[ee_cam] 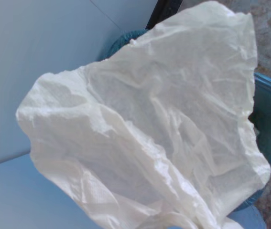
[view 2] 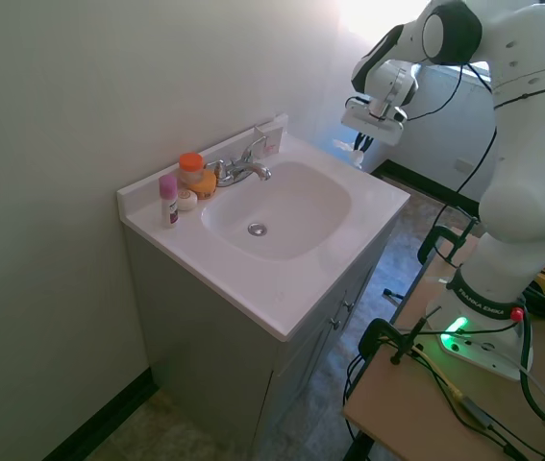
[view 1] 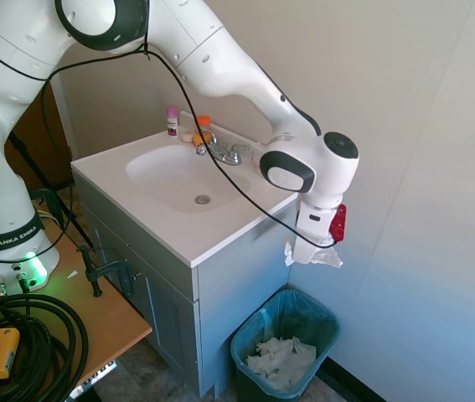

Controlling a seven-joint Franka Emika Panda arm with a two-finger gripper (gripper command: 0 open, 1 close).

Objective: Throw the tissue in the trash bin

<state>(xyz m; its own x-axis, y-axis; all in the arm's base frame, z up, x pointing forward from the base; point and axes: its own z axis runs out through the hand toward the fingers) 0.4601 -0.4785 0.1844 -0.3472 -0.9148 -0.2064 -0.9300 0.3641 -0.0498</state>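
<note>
- Gripper [view 1: 317, 245] clamped the tissue [view 1: 314, 255], which hung below the fingers.
- Bin [view 1: 285, 345] stood directly beneath, beside the vanity [view 1: 220, 276], holding crumpled paper [view 1: 281, 360].

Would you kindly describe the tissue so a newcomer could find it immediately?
Right of the white sink cabinet, the gripper holds the tissue above the trash bin. It hangs in the air, unlike the white paper heap lying inside the bin.
</note>
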